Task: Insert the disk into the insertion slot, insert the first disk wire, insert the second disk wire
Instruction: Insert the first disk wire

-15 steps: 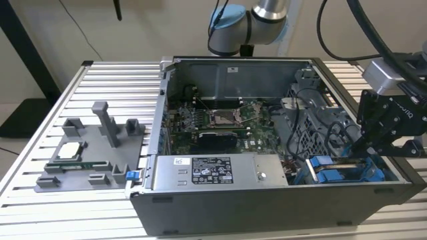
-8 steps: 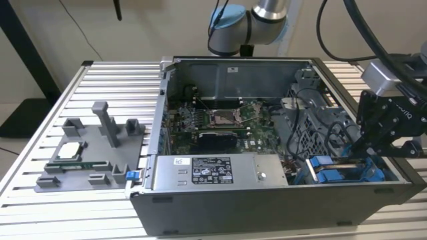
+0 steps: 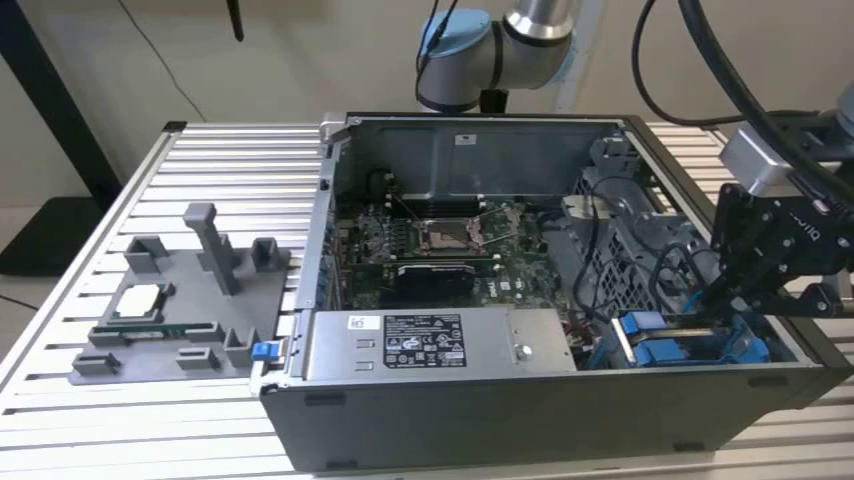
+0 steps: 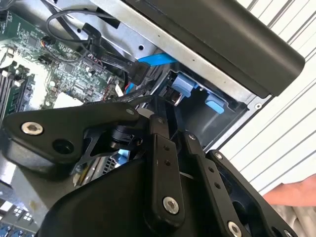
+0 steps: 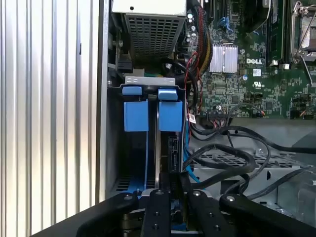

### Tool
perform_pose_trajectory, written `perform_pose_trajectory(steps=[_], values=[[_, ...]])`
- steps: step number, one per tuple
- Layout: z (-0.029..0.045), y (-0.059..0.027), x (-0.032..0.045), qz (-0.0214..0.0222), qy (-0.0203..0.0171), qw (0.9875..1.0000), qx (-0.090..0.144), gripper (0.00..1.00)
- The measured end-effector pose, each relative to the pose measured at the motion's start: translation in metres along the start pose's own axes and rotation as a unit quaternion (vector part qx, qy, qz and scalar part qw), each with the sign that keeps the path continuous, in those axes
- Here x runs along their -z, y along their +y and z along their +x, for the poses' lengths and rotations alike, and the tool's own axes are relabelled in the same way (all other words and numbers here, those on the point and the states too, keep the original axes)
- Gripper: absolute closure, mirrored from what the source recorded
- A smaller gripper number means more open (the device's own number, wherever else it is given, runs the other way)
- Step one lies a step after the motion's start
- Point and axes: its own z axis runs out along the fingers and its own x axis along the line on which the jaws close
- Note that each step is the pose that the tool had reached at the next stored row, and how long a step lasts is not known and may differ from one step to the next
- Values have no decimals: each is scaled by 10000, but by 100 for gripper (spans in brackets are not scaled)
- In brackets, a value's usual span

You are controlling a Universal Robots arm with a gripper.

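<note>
The disk (image 5: 170, 116) stands in the insertion slot (image 5: 148, 80) of the grey cage, just beside the other blue carrier (image 5: 135, 114). It looks almost seated, so I judge the first step is near its end. The claw (image 5: 174, 178) is at the disk's rear edge; whether it grips, I cannot tell. Any further push must go straight along the slot. A blue wire (image 5: 186, 160) runs beside the disk.
</note>
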Motion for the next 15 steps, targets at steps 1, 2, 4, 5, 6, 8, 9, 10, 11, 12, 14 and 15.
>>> perform_pose_trajectory(steps=[1,2,4,5,6,8,9,10,11,12,14,15], values=[[-2,-2,-5,2,-2,10000,1,100],[-4,-2,-9,4,-3,10000,1,100],[-7,-3,-15,7,-2,10000,0,100],[-10,-3,-18,9,-2,10000,-3,100],[-13,-4,-20,11,-2,10000,-6,100],[-20,-4,-24,16,-5,10000,-16,100],[-23,-5,-27,19,-6,10000,-22,100],[-25,-4,-29,21,-8,10000,-33,100],[-27,-4,-30,24,-9,10000,-50,100],[-28,-5,-33,26,-11,10000,-70,100],[-30,-5,-36,32,-14,9999,-127,100],[-31,-6,-40,34,-17,9999,-160,100]])
